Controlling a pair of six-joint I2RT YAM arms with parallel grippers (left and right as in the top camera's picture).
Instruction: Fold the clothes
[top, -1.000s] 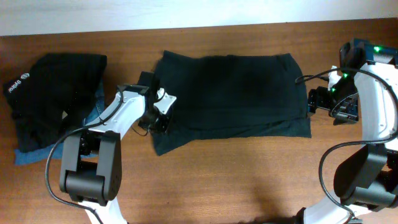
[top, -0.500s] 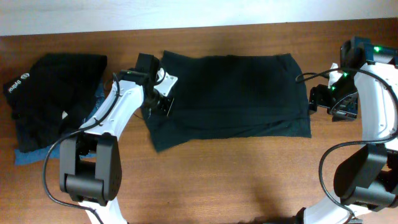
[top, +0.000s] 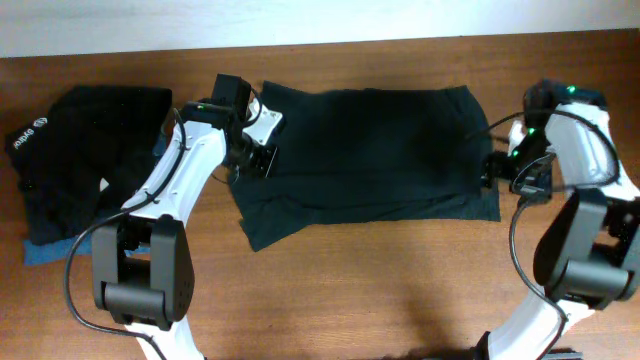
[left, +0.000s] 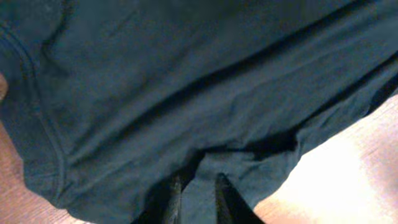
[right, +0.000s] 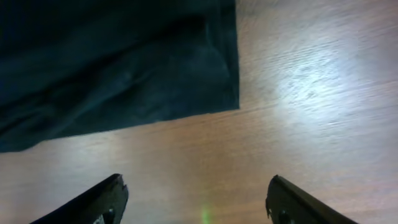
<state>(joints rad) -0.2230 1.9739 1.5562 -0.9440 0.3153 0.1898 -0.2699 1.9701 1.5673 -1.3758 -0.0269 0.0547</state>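
Above the left part of the black T-shirt (top: 370, 150), the left gripper (left: 199, 198) is slightly open and empty; the shirt is lying spread mid-table. The right gripper (right: 198, 196) is hovering, jaws apart, beside its right corner; the fold is probably just starting, calling for that corner to be grasped next.

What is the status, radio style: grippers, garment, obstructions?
Left gripper slightly open and empty above black T-shirt's left part. Right gripper open over table, by shirt's right corner. Other clothes piled far left, nothing blocking.
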